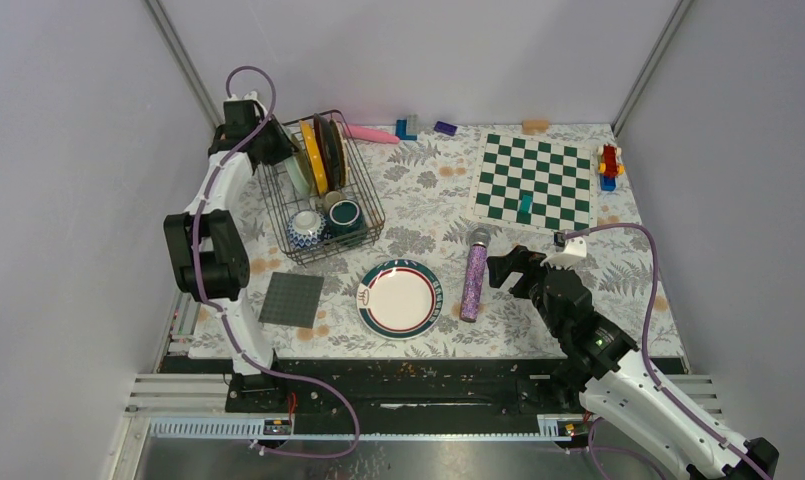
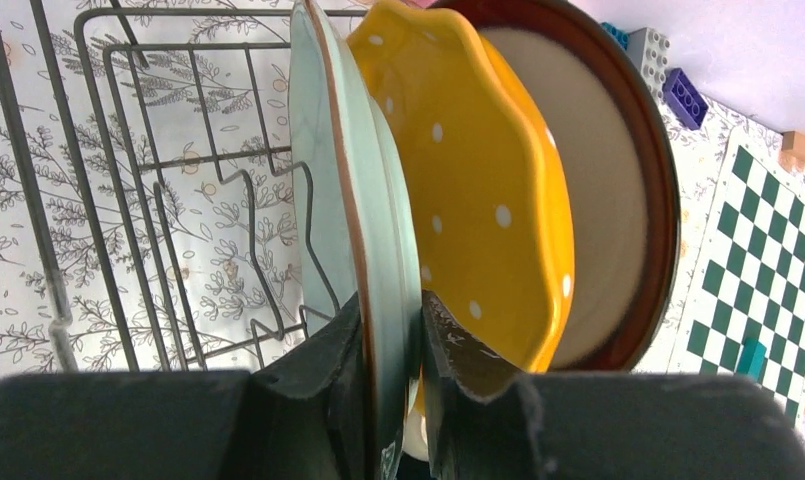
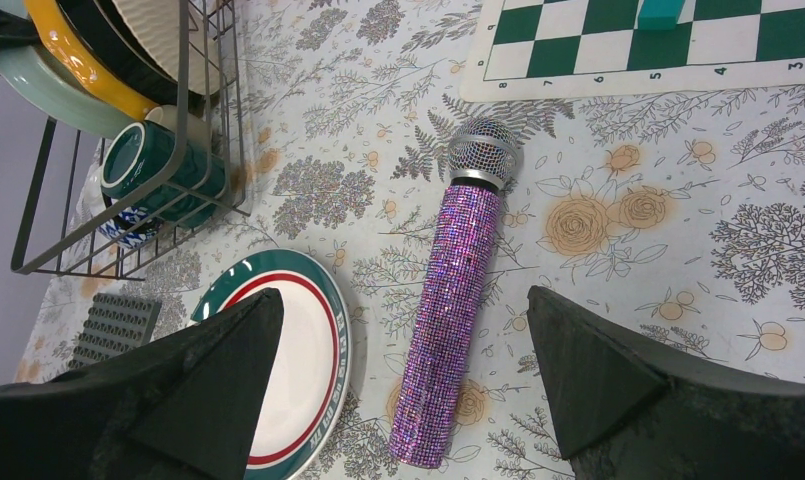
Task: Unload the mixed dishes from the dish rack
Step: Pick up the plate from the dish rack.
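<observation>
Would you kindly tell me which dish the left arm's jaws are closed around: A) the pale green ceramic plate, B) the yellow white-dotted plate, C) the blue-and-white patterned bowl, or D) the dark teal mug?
A: the left wrist view shows the left gripper with one jaw on each face of the pale green ceramic plate.

The yellow plate (image 2: 478, 180) is glossy glazed; the dish rack (image 1: 278, 210), dark metal wire.

A pale green plate (image 2: 328, 130), white-dotted yellow plate (image 2: 468, 180), red-brown-rimmed cream plate (image 2: 590, 180), purple glitter microphone (image 3: 456, 300), green-and-white chequered board (image 1: 535, 182).
</observation>
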Tool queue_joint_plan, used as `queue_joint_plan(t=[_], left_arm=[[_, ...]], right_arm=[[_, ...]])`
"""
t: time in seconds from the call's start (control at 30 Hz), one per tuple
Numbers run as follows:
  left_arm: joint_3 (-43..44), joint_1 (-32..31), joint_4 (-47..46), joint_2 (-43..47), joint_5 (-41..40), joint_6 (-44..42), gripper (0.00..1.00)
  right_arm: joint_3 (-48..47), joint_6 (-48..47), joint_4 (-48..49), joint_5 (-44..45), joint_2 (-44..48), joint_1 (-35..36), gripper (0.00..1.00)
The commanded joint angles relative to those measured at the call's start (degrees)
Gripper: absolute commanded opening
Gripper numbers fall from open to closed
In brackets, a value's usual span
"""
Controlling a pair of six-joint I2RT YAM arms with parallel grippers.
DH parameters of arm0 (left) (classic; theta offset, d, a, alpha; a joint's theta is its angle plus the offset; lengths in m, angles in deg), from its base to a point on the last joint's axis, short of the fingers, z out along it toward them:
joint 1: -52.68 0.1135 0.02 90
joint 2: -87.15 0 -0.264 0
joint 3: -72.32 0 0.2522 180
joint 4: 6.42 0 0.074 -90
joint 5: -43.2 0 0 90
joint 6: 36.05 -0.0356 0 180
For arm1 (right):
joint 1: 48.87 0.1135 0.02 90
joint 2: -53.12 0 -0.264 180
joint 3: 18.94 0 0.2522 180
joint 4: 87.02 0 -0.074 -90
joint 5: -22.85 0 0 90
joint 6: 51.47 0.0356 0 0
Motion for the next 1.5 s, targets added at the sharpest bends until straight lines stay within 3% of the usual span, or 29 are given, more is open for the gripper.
queue_joint_plan(t=[0.0,0.43,0.93,1.17,1.47], left_arm=[[-2.99,-0.38,-6.73,6.90,3.53,1.37,0.00],[-6.55,-0.38,-10.03,10.50,2.45,3.04,0.00],[-14.47,-0.39,-15.79,21.03,3.09,2.13,0.00],[-18.54,-0.38,-17.13,27.49,-0.89,0.95,0.00],[-25.20,-1.11,-20.84,39.27,0.03,0.30,0.00]], right_arm=[[-1.57,-0.62,1.00,2.87,0.53,0.32,1.00],[-1.47,-1.28,0.74,2.68,1.46,0.35,1.00],[-2.28,-1.45,-0.64,2.79,1.20,0.37,1.00],[-2.28,-1.65,-0.75,2.56,1.11,0.31,1.00],[-2.45,-1.79,-0.70,2.19,1.00,0.31,0.99]])
